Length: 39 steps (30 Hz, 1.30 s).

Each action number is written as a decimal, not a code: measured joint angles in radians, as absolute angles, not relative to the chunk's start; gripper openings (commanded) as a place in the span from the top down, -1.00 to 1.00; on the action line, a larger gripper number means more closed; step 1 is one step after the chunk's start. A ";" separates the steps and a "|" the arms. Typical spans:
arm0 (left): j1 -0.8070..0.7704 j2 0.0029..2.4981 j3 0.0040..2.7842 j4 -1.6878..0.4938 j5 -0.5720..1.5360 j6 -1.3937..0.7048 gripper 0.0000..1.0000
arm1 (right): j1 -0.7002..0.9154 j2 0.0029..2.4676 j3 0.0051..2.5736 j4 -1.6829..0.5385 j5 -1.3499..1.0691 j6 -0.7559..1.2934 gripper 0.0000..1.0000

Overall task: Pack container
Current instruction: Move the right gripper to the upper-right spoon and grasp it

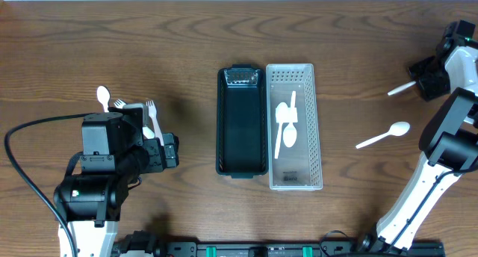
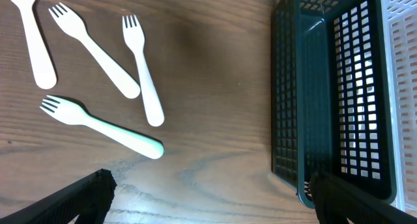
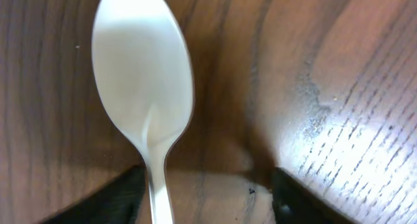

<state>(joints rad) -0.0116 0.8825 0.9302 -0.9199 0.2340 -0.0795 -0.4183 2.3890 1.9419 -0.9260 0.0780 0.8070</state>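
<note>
A dark green basket [image 1: 243,163] and a white basket [image 1: 314,100] stand side by side mid-table; the white one holds white spoons [image 1: 287,122]. My left gripper [image 1: 168,151] is open and empty above bare wood [image 2: 215,204]. Three forks [image 2: 143,74] and a spoon [image 2: 32,48] lie ahead of it to the left, and the dark basket [image 2: 313,87] to its right. My right gripper [image 1: 428,83] is open at the far right. Its fingers [image 3: 205,198] straddle the handle of a white spoon [image 3: 143,74] lying on the table, also seen overhead [image 1: 399,88].
Another white spoon [image 1: 385,136] lies on the wood right of the white basket. The left arm's black cable [image 1: 22,175] loops over the table's left side. The loose forks and spoon [image 1: 127,107] lie just behind the left arm.
</note>
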 measured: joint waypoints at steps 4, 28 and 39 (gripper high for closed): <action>-0.012 0.883 0.930 -0.920 0.234 -0.080 -0.96 | -0.418 2.389 1.942 -0.931 0.078 0.808 -0.05; -0.012 0.883 0.930 -0.920 0.234 -0.080 -0.96 | -0.418 2.391 1.942 -0.952 0.076 0.806 0.94; -0.012 0.883 0.930 -0.920 0.234 -0.080 -0.96 | -0.413 2.389 1.944 -0.974 0.079 0.754 0.97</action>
